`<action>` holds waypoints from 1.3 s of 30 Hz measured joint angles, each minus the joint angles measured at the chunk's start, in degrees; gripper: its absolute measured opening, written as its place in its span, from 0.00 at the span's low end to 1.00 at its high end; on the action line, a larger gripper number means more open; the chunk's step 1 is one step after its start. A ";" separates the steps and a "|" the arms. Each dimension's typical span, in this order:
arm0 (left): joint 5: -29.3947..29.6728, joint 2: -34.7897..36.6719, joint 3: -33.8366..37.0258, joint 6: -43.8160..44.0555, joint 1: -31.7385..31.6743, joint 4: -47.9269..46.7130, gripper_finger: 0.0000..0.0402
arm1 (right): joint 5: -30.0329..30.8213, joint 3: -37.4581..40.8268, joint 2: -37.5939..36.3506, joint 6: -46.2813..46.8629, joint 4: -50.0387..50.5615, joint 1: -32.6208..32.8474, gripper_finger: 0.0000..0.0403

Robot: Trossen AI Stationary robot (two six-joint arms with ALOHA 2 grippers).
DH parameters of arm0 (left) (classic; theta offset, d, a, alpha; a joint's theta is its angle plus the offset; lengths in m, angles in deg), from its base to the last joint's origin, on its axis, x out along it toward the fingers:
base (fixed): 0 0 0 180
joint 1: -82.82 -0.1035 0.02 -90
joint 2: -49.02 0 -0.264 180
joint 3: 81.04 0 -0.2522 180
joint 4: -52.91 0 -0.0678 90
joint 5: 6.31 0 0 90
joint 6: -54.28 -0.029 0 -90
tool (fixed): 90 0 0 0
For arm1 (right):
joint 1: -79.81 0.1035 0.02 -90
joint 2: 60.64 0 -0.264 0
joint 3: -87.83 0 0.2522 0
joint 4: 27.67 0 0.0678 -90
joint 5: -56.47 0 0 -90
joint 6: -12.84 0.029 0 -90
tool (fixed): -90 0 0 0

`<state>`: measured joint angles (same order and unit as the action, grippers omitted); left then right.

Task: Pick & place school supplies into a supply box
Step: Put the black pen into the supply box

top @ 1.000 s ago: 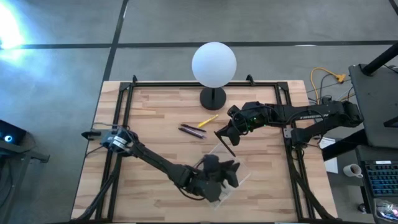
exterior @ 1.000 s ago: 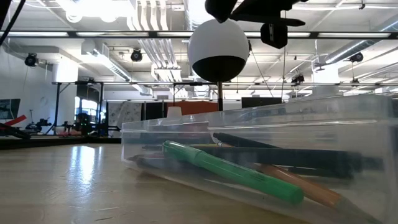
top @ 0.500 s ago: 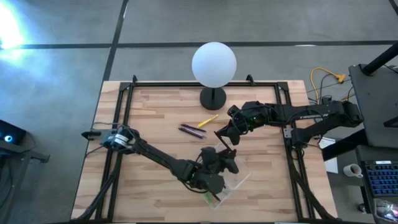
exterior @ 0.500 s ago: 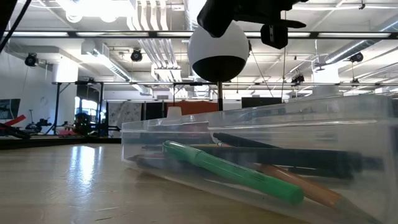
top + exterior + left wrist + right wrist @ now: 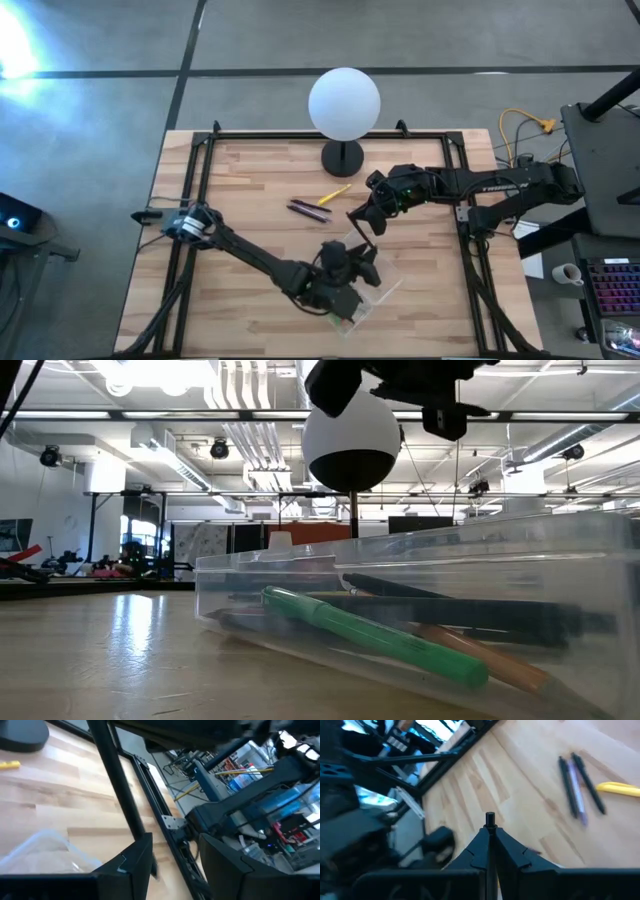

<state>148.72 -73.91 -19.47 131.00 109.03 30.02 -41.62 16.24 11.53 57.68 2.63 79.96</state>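
Observation:
The clear supply box (image 5: 372, 288) lies on the table's near middle. In the low view the box (image 5: 420, 575) holds a green marker (image 5: 370, 635), a dark pen (image 5: 470, 610) and a brown pencil (image 5: 480, 658). My left gripper (image 5: 345, 268) hovers open over the box's left part. My right gripper (image 5: 368, 215) is just beyond the box's far side, shut on a dark pen (image 5: 360, 230). A yellow pencil (image 5: 335, 194) and dark pens (image 5: 310, 210) lie flat on the wood farther off. No scissors show. My right gripper pinches the dark pen between its two shut fingers (image 5: 512, 852). The pen's end (image 5: 490, 817) sticks out just past the fingertips. In the high view the pen slants from the gripper toward the box, lifted clear of the table.
A white globe lamp (image 5: 344, 103) stands on its black base (image 5: 342, 157) at the table's far middle, close to my right arm. Black frame rails (image 5: 200, 180) run along the table's left, right and far sides. Bare wood lies left of the box.
My left gripper has moved from over the box's near end toward the far edge, and the marker's green tip now shows at that end. My right gripper has kept hold of the pen.

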 joint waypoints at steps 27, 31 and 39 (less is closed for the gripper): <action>-0.15 1.73 0.89 10.37 -0.73 -5.98 0.36 | -1.59 0.00 -0.07 0.66 -0.36 -0.02 0.02; -0.21 1.85 0.84 9.93 -1.09 -6.01 0.36 | -2.14 0.00 -0.07 1.17 -0.89 -0.02 0.02; -0.57 1.81 0.87 8.86 -2.52 -6.05 0.36 | -2.48 0.00 -0.05 1.29 -0.92 -0.02 0.02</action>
<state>148.16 -72.10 -18.59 139.86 106.51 23.97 -44.10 16.24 11.48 58.97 1.71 79.93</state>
